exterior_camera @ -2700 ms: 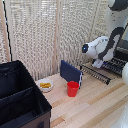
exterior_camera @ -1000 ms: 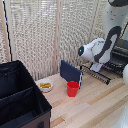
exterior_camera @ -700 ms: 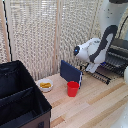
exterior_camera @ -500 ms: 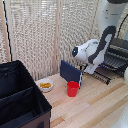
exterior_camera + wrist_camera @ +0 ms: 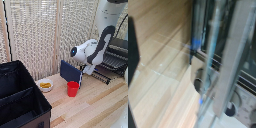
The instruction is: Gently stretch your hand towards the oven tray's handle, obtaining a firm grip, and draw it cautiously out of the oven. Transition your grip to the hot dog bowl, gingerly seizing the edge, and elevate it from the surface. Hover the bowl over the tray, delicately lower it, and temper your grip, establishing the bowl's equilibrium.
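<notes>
The oven (image 5: 118, 50) stands at the exterior view's right. Its oven tray (image 5: 103, 75), a dark wire rack, sticks out of the front over the wooden table. My gripper (image 5: 86, 71) hangs at the tray's outer end, just behind the upright dark blue panel (image 5: 70, 72); its fingers are too small and blurred to read. The hot dog bowl (image 5: 45, 85), off-white with yellow food, sits on the table well to the left of the gripper, apart from it. The wrist view is motion-blurred: metal bars (image 5: 215, 45) run beside the bare tabletop (image 5: 163, 55).
A red cup (image 5: 73, 89) stands in front of the blue panel, between the bowl and the tray. A large black box (image 5: 20, 102) fills the near left. A woven screen (image 5: 45, 35) backs the table.
The arm has swung toward the exterior view's left and slightly down, away from the oven front. The tray stays drawn out; bowl and cup have not moved.
</notes>
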{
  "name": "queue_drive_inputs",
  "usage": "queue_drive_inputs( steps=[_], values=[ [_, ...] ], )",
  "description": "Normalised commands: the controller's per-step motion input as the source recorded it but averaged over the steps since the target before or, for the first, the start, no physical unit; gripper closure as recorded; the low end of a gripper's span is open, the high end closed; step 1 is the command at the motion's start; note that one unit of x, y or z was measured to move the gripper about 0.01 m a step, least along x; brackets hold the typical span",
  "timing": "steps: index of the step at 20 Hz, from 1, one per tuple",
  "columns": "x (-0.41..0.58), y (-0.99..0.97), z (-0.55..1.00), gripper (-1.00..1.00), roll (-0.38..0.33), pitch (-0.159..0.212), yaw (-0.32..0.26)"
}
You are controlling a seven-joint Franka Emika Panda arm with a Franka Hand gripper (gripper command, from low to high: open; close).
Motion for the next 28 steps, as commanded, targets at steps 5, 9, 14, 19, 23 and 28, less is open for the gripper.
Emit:
queue_drive_inputs(
  steps=[5, 9, 14, 19, 23, 28],
  values=[
    [0.374, 0.08, 0.85, -1.00, -0.048, 0.003, -0.071],
    [0.356, 0.23, 0.79, -1.00, 0.018, 0.000, -0.156],
    [0.319, 0.34, 0.59, -1.00, 0.103, 0.000, -0.171],
    [0.277, 0.35, 0.54, -1.00, 0.129, 0.000, -0.177],
    [0.236, 0.36, 0.52, -1.00, 0.137, -0.001, -0.181],
    [0.151, 0.35, 0.48, -1.00, 0.160, -0.015, -0.197]
  ],
)
